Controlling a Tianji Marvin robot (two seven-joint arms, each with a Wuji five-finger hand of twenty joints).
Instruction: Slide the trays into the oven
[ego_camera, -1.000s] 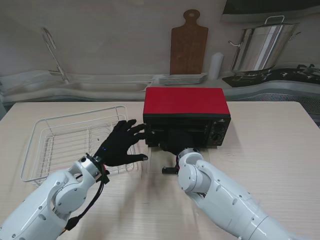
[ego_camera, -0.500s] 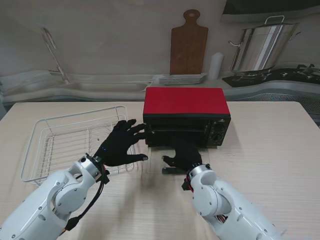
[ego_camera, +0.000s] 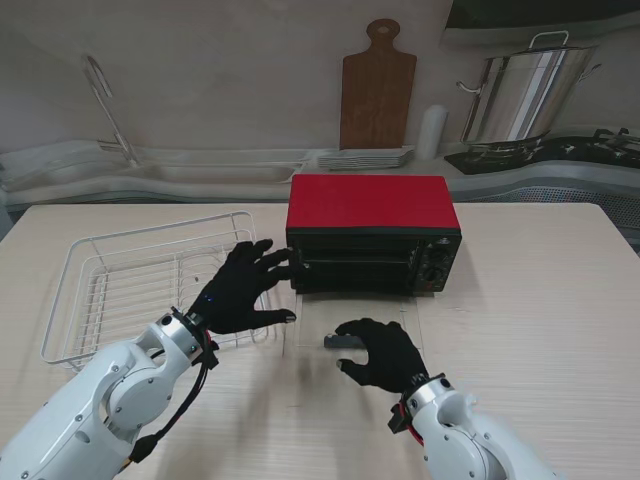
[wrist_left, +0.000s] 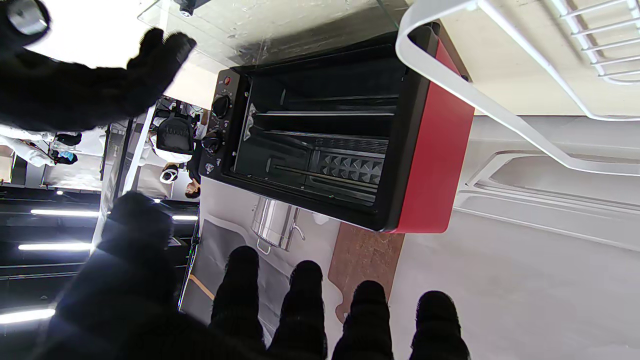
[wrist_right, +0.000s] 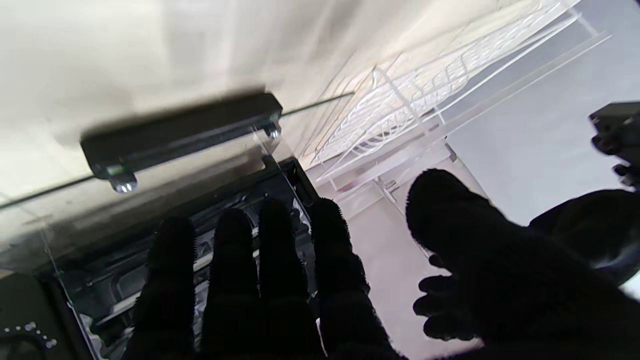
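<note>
Right hand (ego_camera: 385, 353) low over the table (ego_camera: 540, 300), palm down, fingers spread and holding nothing, fingertips at the handle (ego_camera: 342, 341) on the near edge of the dropped glass door (ego_camera: 400, 312). Wrist and forearm rising from the near right corner of the stand view. Through the right wrist camera, 4 fingers (wrist_right: 272, 260) side by side, thumb apart, pointing toward the door's black handle (wrist_right: 180, 132) without gripping it.

Left hand (ego_camera: 240, 290) farther from me, also spread wide and empty, palm down, fingertips in the air, well short of the oven (ego_camera: 372, 232). Forearm crossing the near right corner of the wire rack (ego_camera: 120, 285).

Red-topped oven toward the table's far edge, near the middle, door lying flat toward me. In the left wrist view, oven (wrist_left: 345, 135) cavity open with shelves and a tray (wrist_left: 320, 170) sitting inside it.
</note>
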